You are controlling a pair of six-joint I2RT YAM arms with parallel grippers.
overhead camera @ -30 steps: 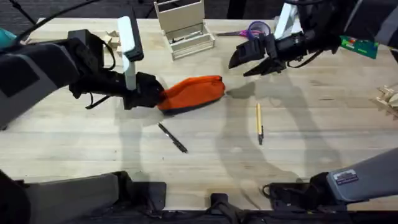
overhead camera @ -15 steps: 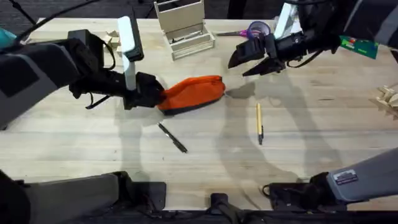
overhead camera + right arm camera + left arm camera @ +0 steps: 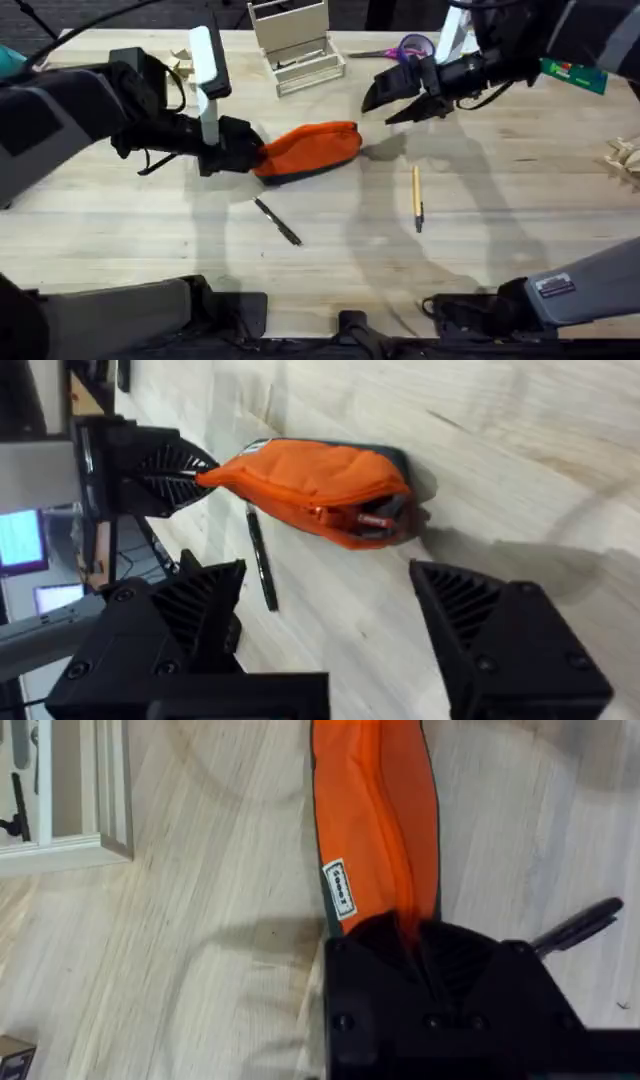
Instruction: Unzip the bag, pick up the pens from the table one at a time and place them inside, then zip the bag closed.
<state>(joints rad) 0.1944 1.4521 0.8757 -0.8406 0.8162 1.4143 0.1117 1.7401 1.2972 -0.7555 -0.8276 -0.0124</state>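
Since a moment ago, only the right end effector [image 3: 378,106] has drifted slightly leftward toward the oblong orange fabric pouch with the navy bottom edge [image 3: 310,150]; its black fingers gape wide, hovering off the pouch's zipper end. From where I stand, the left end effector [image 3: 252,155] is clamped on the pouch's opposite end, pinning it on the light wooden table [image 3: 520,190]. On the table in front of the pouch lie the slim black pen [image 3: 277,221] and the tan pen with the dark tip [image 3: 417,198], well apart.
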